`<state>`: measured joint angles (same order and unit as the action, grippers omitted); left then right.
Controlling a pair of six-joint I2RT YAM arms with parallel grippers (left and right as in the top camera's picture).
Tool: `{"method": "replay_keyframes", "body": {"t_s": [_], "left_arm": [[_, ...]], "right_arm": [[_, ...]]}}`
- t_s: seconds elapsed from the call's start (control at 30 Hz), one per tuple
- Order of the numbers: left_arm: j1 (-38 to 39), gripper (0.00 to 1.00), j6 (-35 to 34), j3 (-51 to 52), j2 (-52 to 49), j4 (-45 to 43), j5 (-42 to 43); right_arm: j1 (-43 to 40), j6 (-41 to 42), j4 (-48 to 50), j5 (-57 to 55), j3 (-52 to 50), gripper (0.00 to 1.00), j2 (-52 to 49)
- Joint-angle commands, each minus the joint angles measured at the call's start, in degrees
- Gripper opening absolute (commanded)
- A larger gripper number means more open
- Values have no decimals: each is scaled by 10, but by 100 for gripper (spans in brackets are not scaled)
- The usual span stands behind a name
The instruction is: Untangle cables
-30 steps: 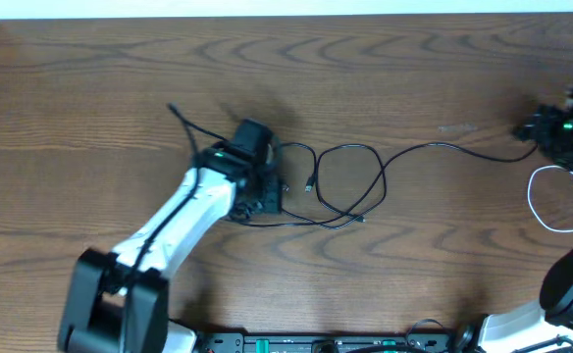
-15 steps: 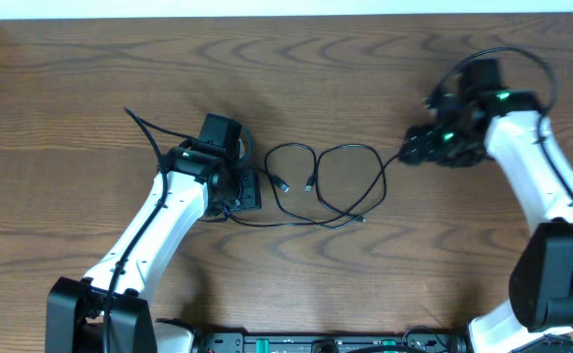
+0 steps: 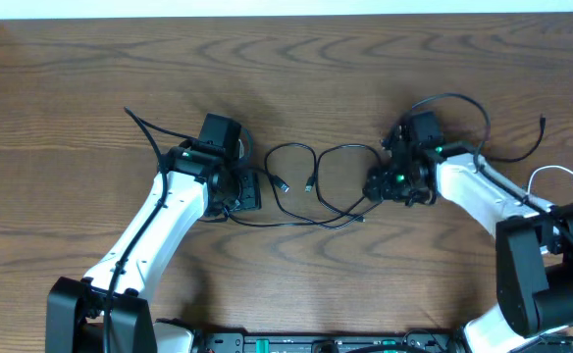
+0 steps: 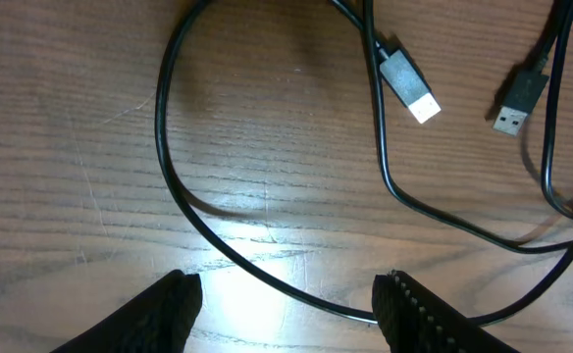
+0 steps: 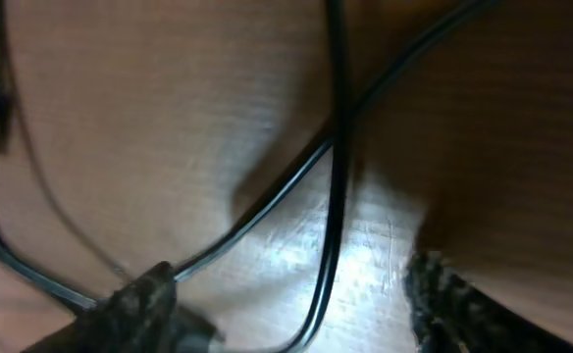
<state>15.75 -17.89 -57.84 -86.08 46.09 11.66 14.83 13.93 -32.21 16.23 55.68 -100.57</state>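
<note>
The black cable (image 3: 350,149) lies in loose crossing loops at the table's middle, its two plug ends (image 3: 309,184) inside the loops. My left gripper (image 3: 250,191) is open at the loops' left edge. In the left wrist view a strand of the black cable (image 4: 267,277) runs between the open jaws (image 4: 291,284), with two USB plugs (image 4: 411,90) ahead. My right gripper (image 3: 377,186) is open at the loops' right side. In the right wrist view, crossing strands of the black cable (image 5: 338,186) lie between its jaws (image 5: 291,279). The white cable (image 3: 546,170) lies at the far right.
The thick black wires of the arms (image 3: 149,137) (image 3: 458,100) arch over the left arm and the right arm. A thin black cord end (image 3: 540,126) lies right of the right arm. The table's far edge (image 3: 286,14) runs along the top.
My right arm has swung from the far right edge to the loops' right side. My left gripper drew back left from the loops, then held still. The left loop has stayed about the same.
</note>
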Motion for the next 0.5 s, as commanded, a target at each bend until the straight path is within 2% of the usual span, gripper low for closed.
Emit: {"method": "replay_keyframes", "body": {"t_s": [0.0,0.07,0.17,0.37,0.47], "left_arm": [[-2,62,7,-3,-1,2,-4],[-2,62,7,-3,-1,2,-4],[-2,62,7,-3,-1,2,-4],[-2,62,7,-3,-1,2,-4],[-2,61,7,-3,-1,2,-4]], "right_arm": [[13,75,37,4,-34,50,2],[16,85,48,16,-41,35,2],[18,88,56,29,-41,2,2],[12,74,57,54,-17,1,8],[1,19,-40,51,71,1,26]]}}
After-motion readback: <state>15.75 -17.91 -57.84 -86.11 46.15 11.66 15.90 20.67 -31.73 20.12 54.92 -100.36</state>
